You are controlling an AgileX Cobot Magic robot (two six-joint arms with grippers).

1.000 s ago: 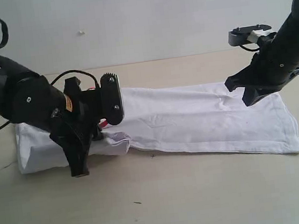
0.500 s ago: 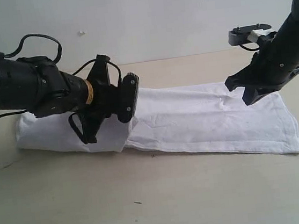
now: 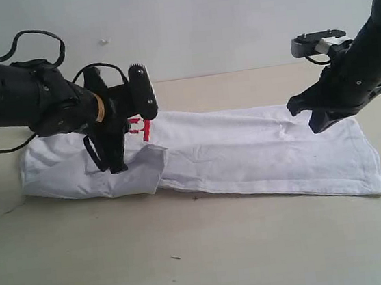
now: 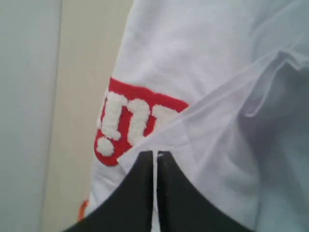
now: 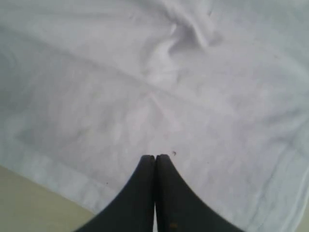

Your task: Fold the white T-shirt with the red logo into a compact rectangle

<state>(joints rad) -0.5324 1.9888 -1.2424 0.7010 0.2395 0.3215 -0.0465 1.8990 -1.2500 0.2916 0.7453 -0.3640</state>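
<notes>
So the T-shirt (image 3: pixel 247 156) lies on the table (image 3: pixel 224 255) as a long strip running left to right, with a bit of logo (image 4: pixel 130 121) peeking out from under a folded flap on the left. The left gripper (image 4: pixel 155 155) sits at that flap's edge with its jaws together, and I can't tell if any cloth is pinched. The right gripper (image 5: pixel 155 158) is over the right end, jaws together too.

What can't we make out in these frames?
- Logo: most letters; left wrist view, under a shirt fold; exterior view, behind the left arm.
- Orange tag: left wrist view, mostly behind the left fingers.
- Right fingers touching shirt or hovering: unclear in both views.
</notes>
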